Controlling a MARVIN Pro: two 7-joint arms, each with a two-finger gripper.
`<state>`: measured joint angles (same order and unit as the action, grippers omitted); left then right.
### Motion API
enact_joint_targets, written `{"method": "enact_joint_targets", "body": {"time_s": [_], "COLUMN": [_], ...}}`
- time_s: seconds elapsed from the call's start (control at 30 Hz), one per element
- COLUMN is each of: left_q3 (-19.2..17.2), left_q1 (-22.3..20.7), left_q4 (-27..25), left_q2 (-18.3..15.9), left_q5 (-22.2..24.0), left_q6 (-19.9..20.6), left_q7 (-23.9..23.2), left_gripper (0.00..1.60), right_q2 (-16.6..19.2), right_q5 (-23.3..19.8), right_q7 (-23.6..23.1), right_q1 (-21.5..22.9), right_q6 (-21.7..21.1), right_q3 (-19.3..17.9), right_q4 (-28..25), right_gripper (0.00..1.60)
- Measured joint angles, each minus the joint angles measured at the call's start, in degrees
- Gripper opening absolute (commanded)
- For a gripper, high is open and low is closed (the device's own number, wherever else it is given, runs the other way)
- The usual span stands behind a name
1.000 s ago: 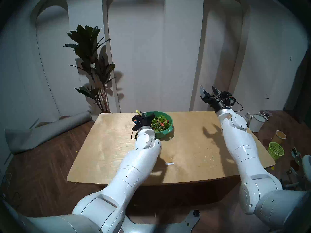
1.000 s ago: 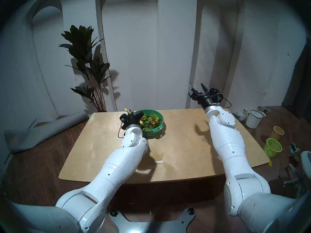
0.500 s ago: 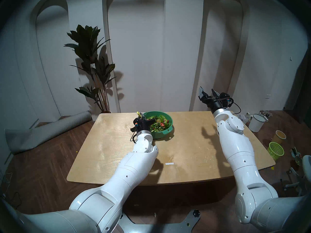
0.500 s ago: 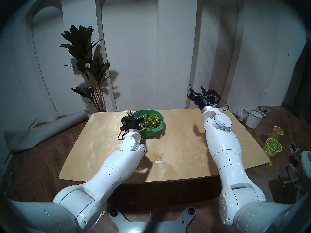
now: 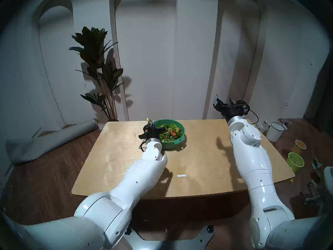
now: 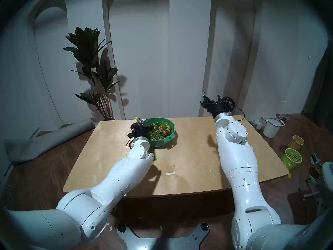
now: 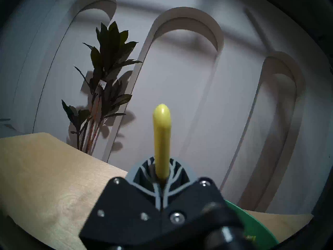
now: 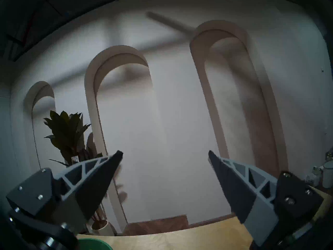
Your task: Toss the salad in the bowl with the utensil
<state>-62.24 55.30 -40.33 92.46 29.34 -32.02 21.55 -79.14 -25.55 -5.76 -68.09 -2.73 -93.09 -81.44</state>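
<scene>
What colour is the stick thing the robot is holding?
Yellow-green. The utensil shows best in the left wrist view, poking up from the shut left gripper.

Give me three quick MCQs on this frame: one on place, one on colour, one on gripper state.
1. Where is the bowl?
A. far half of the table
B. floor
C. table's near edge

2. What colour is the utensil?
A. red
B. yellow-green
C. black

3. What state is the right gripper in?
A. shut on the bowl
B. shut on the utensil
C. open, empty

Answers:
1. A: the head view shows the bowl, with the salad in it, toward the table's far edge.
2. B: the left wrist view shows its yellow-green handle sticking up from the shut left gripper.
3. C: the right wrist view shows its fingers spread with only wall between them.
</scene>
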Motion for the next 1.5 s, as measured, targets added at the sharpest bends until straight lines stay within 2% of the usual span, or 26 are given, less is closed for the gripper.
{"method": "enact_joint_targets", "body": {"time_s": [0.47,1.1,1.2,1.23,1.3,1.4,1.43,1.5], "left_q3": [-1.96,-4.3,-4.36,-4.36,-4.36,-4.36,-4.37,-4.41], "left_q1": [-5.13,-8.78,-9.01,-9.06,-9.14,-9.22,-9.25,-9.3], "left_q4": [8.92,14.94,15.13,15.14,15.15,15.15,15.15,15.15], "left_q2": [1.27,3.15,3.36,3.43,3.54,3.66,3.69,3.75], "left_q5": [0.74,4.61,4.87,4.88,4.88,4.87,4.87,4.87], "left_q6": [-0.71,-0.69,-0.7,-0.7,-0.69,-0.54,-0.48,-0.31], "left_q7": [-0.71,-2.44,-2.52,-2.53,-2.55,-2.56,-2.55,-2.53], "left_gripper": [0.0,0.0,0.23,0.36,0.36,0.45,0.38,0.4], "right_q2": [-1.36,-2.41,-2.49,-2.51,-2.53,-2.56,-2.57,-2.58], "right_q5": [1.63,2.45,2.55,2.58,2.61,2.62,2.62,2.62], "right_q7": [7.37,11.06,11.34,11.41,11.52,11.56,11.53,11.4], "right_q1": [-2.24,-2.22,-2.21,-2.21,-2.21,-2.2,-2.19,-2.18], "right_q6": [-7.98,-12.2,-12.38,-12.38,-12.37,-12.32,-12.31,-12.29], "right_q3": [0.01,0.46,0.48,0.48,0.48,0.48,0.48,0.46], "right_q4": [-5.79,-7.75,-7.79,-7.8,-7.8,-7.8,-7.8,-7.8], "right_gripper": [1.6,1.6,1.6,1.6,1.6,1.6,1.6,1.6]}}
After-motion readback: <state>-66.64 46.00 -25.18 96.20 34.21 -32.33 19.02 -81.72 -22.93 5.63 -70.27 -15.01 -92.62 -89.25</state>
